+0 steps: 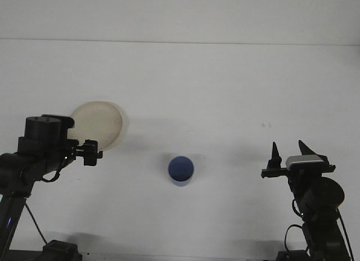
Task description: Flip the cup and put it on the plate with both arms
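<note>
**Cup centre, plate left, neither arm on anything**

Small blue round cup (181,170) stands alone on the white table (225,92), lower centre of frame, dark blue top face to camera. Can't tell from above whether that's the open mouth or the base, so flip status is unclear. Its long axis looks vertical.

Round beige plate (97,124) lies flat at mid left, well apart from the cup, up and to its left.

Left gripper (90,153) sits just below the plate's lower edge, pointing right toward frame centre. Tip is small and dark; cannot tell how its jaws stand, and nothing visible is held in it.

Right gripper (287,153) at lower right, fingers spread apart, pointing up-frame, empty.

Key relation: the cup lies right and slightly down from the left gripper, left and slightly down from the right one. The gaps look similar, left a bit nearer. My read: a side-on approach suits an upright cup, and the left already points that way.
</note>
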